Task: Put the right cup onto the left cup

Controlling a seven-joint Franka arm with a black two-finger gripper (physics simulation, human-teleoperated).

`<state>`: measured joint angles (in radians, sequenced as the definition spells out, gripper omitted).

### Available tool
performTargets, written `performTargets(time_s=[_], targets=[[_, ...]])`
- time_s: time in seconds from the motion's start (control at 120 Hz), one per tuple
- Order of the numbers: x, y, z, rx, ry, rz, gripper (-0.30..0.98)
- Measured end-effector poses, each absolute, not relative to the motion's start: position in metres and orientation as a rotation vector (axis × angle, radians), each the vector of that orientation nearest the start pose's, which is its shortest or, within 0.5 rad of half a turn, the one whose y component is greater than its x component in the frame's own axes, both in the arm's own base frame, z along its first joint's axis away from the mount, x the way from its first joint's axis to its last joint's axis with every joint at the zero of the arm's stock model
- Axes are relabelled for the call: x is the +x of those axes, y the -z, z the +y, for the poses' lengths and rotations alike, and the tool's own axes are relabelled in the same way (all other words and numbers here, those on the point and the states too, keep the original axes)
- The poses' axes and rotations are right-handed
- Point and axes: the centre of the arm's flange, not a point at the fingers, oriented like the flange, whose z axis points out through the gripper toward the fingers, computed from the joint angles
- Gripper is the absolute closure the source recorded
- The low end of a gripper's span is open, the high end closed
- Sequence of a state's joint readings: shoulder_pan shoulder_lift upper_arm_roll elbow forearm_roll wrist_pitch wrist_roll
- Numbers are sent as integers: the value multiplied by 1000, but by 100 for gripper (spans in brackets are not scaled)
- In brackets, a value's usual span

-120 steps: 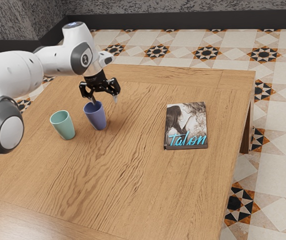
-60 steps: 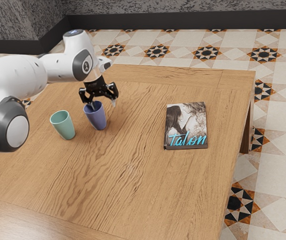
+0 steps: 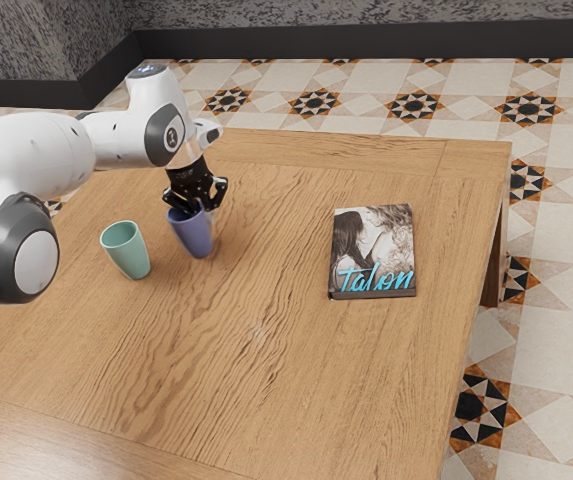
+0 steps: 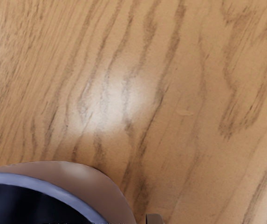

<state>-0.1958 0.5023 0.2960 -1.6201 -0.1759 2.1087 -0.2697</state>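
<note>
Purple cup [image 3: 197, 238] update: got it pinched by its wall in the gripper [image 3: 200, 211], with one finger down inside the mouth and one round the outside, closed to a narrow gap over the rim. Reaching in from the exterior view's left with the white arm [image 3: 126, 140], by the way. Can't tell if touching the wooden table [image 3: 266, 350] with the cup's base or just clear of it. Looking a bit toward the exterior view's left, can see the mint green cup [image 3: 129, 258], upright, empty-mouthed, near the purple one but apart from it. Checking the other way, can spot a book [image 3: 373, 250] lying flat, face up, with "Talon" in bright blue, well apart from both cups. From the wrist view, getting a curve of purple rim, a dark inside and bare wood grain beyond, lol
</note>
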Motion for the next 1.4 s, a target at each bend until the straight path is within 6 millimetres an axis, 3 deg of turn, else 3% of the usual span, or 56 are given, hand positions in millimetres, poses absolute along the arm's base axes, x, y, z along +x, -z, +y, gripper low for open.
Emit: performTargets(time_s=[0.225, 0.417, 0.533, 0.667, 0.758, 0.85, 0.958, 1.242, 1.4], targets=[[681, -345, 36, -3075, 20, -687, 77], [680, -361, 34, -3077, 42, -697, 78], [671, -408, 31, -3092, 99, -687, 78], [636, -465, 41, -3072, 131, -662, 78], [620, -485, 49, -3039, 108, -654, 78], [601, -490, 63, -3008, 53, -679, 78], [593, -483, 85, -2968, -10, -736, 78], [594, -467, 96, -2928, -78, -785, 78], [600, -469, 111, -2910, -64, -831, 78]])
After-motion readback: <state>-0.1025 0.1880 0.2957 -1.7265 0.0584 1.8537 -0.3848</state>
